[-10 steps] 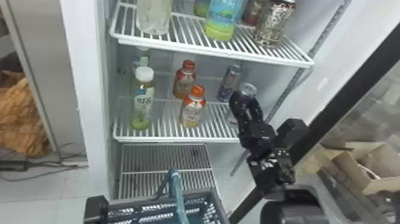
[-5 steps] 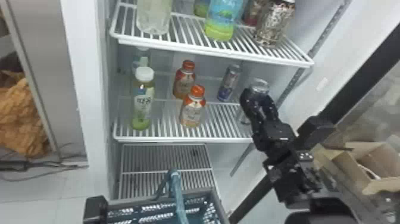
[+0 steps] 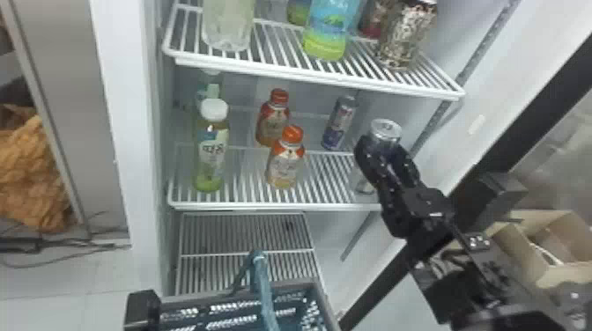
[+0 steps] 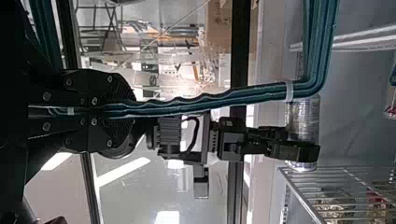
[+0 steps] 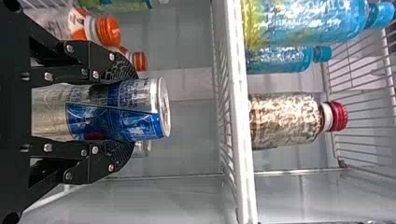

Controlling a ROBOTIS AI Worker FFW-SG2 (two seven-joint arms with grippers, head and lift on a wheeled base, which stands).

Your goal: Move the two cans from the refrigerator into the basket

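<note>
While one can (image 3: 386, 130) is being pinched in right gripper (image 5: 128, 112) at middle shelf (image 3: 246, 205), basket handle (image 4: 210, 100) in left gripper (image 4: 134, 112), slippage is being risked through smooth metal; knocks are being invited by upper shelf's (image 3: 317, 80) closeness.

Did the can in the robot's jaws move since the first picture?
Yes. The can has moved right, farther from the other can standing on the shelf.

Black cables (image 3: 21, 248) lie on pale floor tiles (image 3: 66, 284).
</note>
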